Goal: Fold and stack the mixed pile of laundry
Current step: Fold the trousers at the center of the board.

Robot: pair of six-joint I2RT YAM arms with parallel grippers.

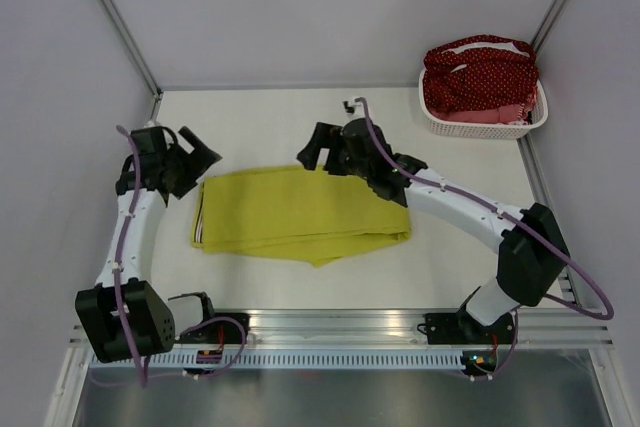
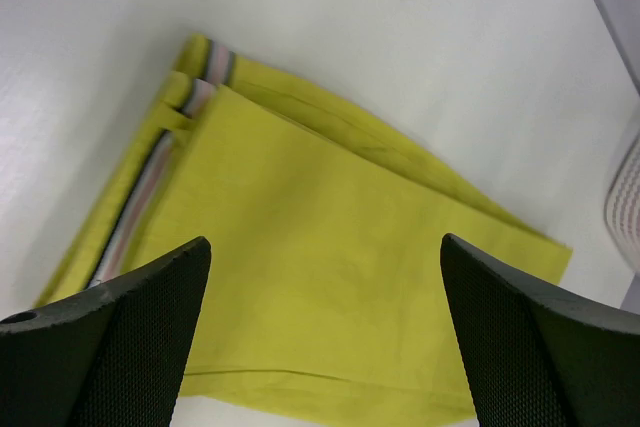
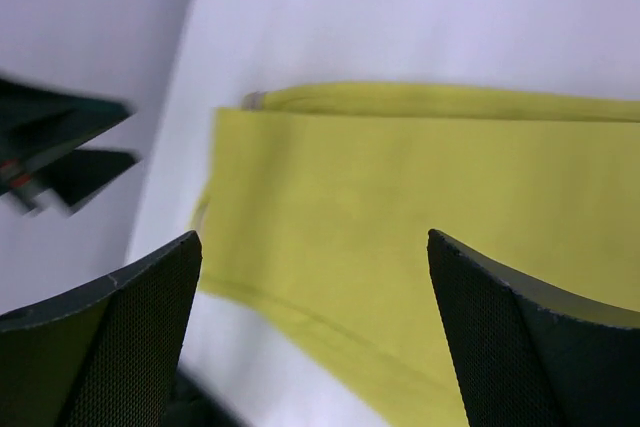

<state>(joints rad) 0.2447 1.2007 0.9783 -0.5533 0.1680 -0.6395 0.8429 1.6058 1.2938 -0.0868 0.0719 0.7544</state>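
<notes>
Fabric of the yellow-green garment (image 1: 300, 215) is judged light and limp; its corners should be pinched. Left hand (image 2: 325, 240) and right hand (image 3: 313, 236) are spread, empty.

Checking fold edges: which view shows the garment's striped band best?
Left wrist: the striped band is close and sharp. Top external shows only a thin pale edge; right wrist, a blurred sliver.

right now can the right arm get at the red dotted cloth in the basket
Probably yes: the right gripper is open and empty, the red dotted cloth tops the white basket, nothing stands between.
</notes>
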